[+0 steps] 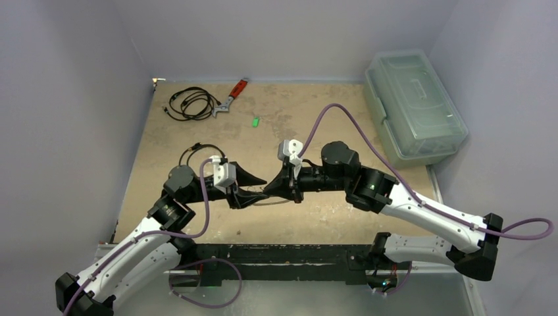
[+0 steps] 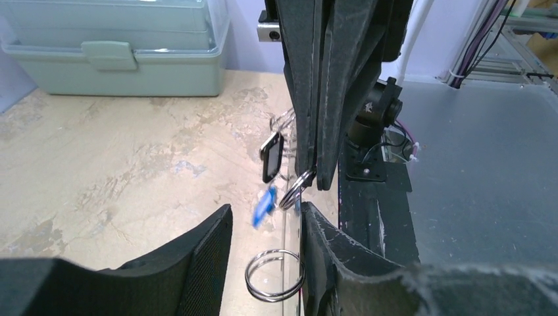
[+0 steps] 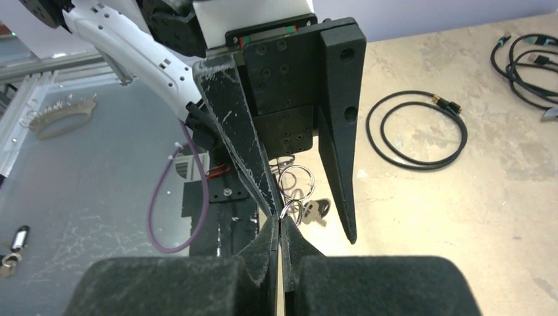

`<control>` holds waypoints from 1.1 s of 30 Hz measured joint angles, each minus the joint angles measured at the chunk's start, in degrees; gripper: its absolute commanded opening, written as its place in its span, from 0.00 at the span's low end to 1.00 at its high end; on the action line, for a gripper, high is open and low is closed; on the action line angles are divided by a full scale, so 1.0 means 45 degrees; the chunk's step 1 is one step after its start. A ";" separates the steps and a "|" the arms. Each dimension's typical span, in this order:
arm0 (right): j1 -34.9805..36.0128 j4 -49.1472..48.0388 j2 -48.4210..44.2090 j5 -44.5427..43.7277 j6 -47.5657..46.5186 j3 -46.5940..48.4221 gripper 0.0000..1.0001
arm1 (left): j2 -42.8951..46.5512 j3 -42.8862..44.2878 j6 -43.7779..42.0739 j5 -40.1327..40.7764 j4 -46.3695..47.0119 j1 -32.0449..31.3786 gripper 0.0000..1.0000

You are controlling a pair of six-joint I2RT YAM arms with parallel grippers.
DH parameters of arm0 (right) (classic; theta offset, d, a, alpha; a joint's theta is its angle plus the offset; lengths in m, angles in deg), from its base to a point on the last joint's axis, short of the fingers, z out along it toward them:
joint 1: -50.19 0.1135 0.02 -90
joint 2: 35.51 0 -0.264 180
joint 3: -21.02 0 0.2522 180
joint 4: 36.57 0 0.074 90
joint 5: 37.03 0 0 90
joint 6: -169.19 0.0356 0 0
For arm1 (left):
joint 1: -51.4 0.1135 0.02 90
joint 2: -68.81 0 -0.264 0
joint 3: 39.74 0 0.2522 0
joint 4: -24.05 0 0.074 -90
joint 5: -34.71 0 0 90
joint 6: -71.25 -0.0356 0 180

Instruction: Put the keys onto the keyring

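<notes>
Threading step: right fingers (image 2: 306, 99) pinch the keyring (image 2: 294, 191) above the table (image 1: 316, 217), blue key (image 2: 263, 207) and dark-tagged key (image 2: 271, 157) seemingly hung on it. Left fingers (image 2: 197, 263) partly open, gripping nothing. Green key (image 1: 255, 120) lies well apart — left fingers likely close on the keyring next.

green key (image 1: 255, 121): on table (image 1: 158, 145) | blue key (image 2: 264, 205), dark key (image 2: 271, 157): dangling at keyring (image 2: 293, 192)

Keys three: green (image 1: 254, 120), blue (image 2: 264, 206), dark (image 2: 271, 157) — cables (image 1: 191, 103) two; wrench (image 1: 231, 97) one; box (image 1: 414, 105) one.
</notes>
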 measured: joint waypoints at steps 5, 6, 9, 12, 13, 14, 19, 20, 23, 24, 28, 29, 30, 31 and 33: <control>-0.0010 0.0457 0.0291 -0.0019 0.0947 0.0515 0.00 | -0.0039 0.0000 -0.0117 -0.0019 -0.0131 -0.0029 0.30; -0.0015 0.0573 0.0398 -0.0015 0.1093 0.0631 0.00 | -0.0053 0.0000 -0.0112 -0.0024 -0.0151 -0.0049 0.27; -0.0039 0.1015 0.0811 -0.0039 0.1433 0.1083 0.00 | -0.0141 0.0000 -0.0121 -0.0078 -0.0185 -0.0058 0.12; -0.0083 0.1307 0.1054 -0.0282 0.1753 0.1321 0.00 | -0.0199 0.0000 -0.0155 -0.0092 -0.0277 -0.0073 0.03; -0.0092 0.1384 0.1103 -0.0403 0.1865 0.1409 0.00 | -0.0199 0.0000 -0.0175 -0.0097 -0.0311 -0.0078 0.00; -0.0097 0.1452 0.1141 -0.0491 0.1977 0.1477 0.00 | -0.0194 0.0000 -0.0219 -0.0092 -0.0316 -0.0087 0.00; -0.0092 0.2021 0.1185 -0.0787 0.2540 0.1763 0.00 | -0.0185 0.0019 -0.0403 0.0073 -0.0418 -0.0107 0.00; -0.0092 0.2089 0.1190 -0.0821 0.2623 0.1797 0.00 | -0.0185 0.0024 -0.0432 0.0083 -0.0427 -0.0107 0.00; -0.0087 0.2317 0.1234 -0.1039 0.2841 0.1894 0.00 | -0.0185 0.0024 -0.0447 0.0151 -0.0500 -0.0107 0.00; -0.0083 0.2404 0.1263 -0.1069 0.2900 0.1943 0.00 | -0.0185 0.0024 -0.0447 0.0180 -0.0544 -0.0107 0.00; -0.0083 0.2613 0.1350 -0.1190 0.3143 0.2030 0.00 | -0.0180 0.0024 -0.0452 0.0291 -0.0670 -0.0107 0.00; -0.0083 0.2647 0.1355 -0.1258 0.3196 0.2035 0.00 | -0.0180 0.0024 -0.0452 0.0321 -0.0699 -0.0107 0.00; -0.0083 0.2662 0.1355 -0.1321 0.3254 0.2035 0.00 | -0.0175 0.0024 -0.0452 0.0345 -0.0733 -0.0107 0.00; -0.0083 0.2686 0.1365 -0.1379 0.3327 0.2035 0.00 | -0.0170 0.0024 -0.0457 0.0359 -0.0767 -0.0107 0.00; -0.0083 0.2744 0.1433 -0.1457 0.3453 0.2089 0.00 | -0.0170 0.0024 -0.0461 0.0408 -0.0811 -0.0107 0.00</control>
